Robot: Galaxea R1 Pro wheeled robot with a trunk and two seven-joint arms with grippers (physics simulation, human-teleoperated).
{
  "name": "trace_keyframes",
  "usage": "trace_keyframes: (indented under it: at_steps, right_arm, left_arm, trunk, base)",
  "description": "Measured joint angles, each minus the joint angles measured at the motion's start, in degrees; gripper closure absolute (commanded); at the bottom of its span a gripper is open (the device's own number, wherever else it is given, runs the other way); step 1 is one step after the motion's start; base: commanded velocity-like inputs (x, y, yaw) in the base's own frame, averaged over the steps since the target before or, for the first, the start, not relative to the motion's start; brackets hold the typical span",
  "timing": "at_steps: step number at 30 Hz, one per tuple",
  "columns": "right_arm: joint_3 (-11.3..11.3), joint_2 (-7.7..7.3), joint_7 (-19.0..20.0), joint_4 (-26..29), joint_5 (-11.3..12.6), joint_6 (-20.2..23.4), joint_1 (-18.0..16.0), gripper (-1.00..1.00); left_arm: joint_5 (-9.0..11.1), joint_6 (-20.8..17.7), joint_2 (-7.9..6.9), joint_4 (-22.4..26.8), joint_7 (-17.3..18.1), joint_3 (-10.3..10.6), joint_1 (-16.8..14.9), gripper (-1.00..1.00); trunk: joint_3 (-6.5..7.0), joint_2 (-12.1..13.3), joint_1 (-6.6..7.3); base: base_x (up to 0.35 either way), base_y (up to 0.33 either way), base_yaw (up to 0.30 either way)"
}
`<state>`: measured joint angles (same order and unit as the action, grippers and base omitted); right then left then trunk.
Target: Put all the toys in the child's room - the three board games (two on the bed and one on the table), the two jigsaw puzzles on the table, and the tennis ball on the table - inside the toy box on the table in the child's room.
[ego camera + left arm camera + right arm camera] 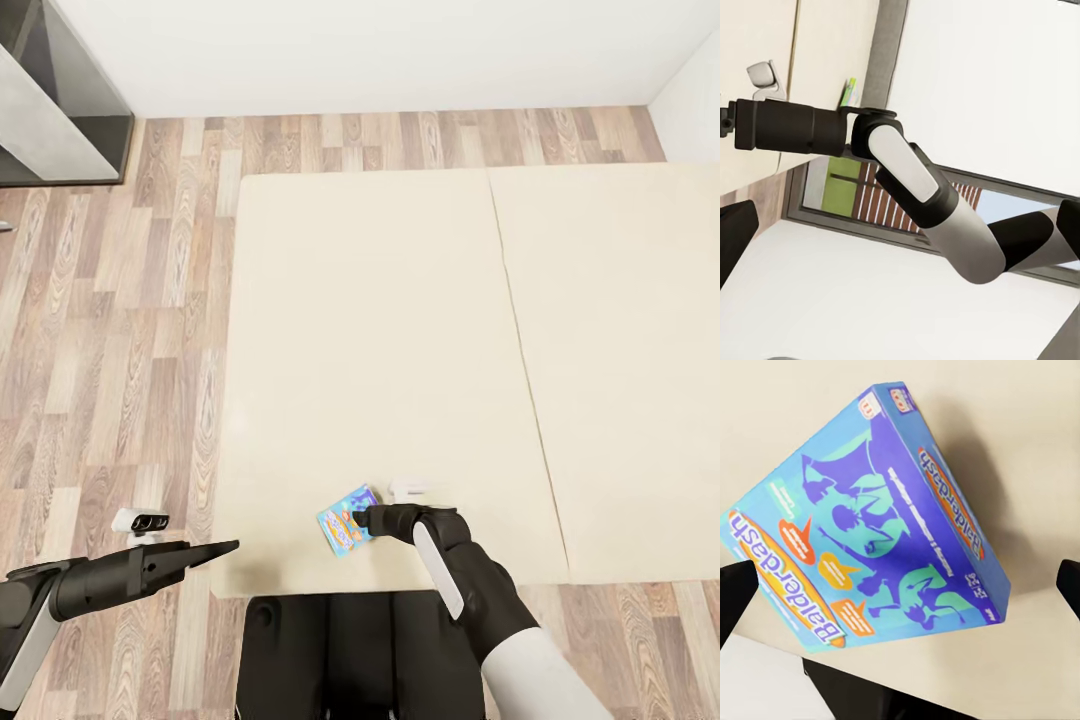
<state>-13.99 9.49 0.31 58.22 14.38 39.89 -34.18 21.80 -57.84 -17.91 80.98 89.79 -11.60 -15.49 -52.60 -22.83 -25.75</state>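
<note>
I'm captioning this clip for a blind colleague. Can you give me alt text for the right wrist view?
A blue Balderdash board game lies on the cream bed, close under the camera, between the right gripper's two dark fingertips, which stand apart on either side. Its printed top shows purple and teal figures and orange speech bubbles.

Both arms wear matte black shells with glossy white panels, each ending in a tapered black claw.
</note>
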Motion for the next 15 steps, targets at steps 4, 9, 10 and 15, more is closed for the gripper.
trace_keyframes:
  at_steps: [4, 9, 10, 15]
  right_arm:
    - [0.0, 0.0, 0.01, 0.0, -0.02, 0.0, 0.0, -1.0]
    - [-0.02, -0.03, 0.03, 0.05, -0.04, 0.0, -0.01, -1.0]
    - [-0.02, -0.02, 0.04, 0.06, -0.04, 0.0, -0.03, -1.0]
    - [0.0, 0.06, 0.21, 0.21, -0.03, -0.06, -0.11, -1.0]
  left_arm:
    - [-0.04, 0.0, 0.08, -0.04, 0.0, 0.1, 0.01, -1.0]
    - [-0.09, 0.0, 0.12, -0.05, 0.0, 0.16, 0.01, -1.0]
    - [-0.09, 0.0, 0.11, -0.05, 0.0, 0.13, 0.0, -1.0]
    - [0.04, 0.03, -0.22, -0.07, 0.0, -0.11, 0.0, -1.0]
  trunk:
    - [-0.37, 0.0, 0.0]
    - [-0.84, 0.0, 0.0]
    - [-0.93, 0.0, 0.0]
    - [-1.35, 0.0, 0.0]
  base:
    - [0.0, 0.0, 0.0]
    - [0.0, 0.0, 0.0]
    - [0.0, 0.0, 0.0]
    - [0.0, 0.0, 0.0]
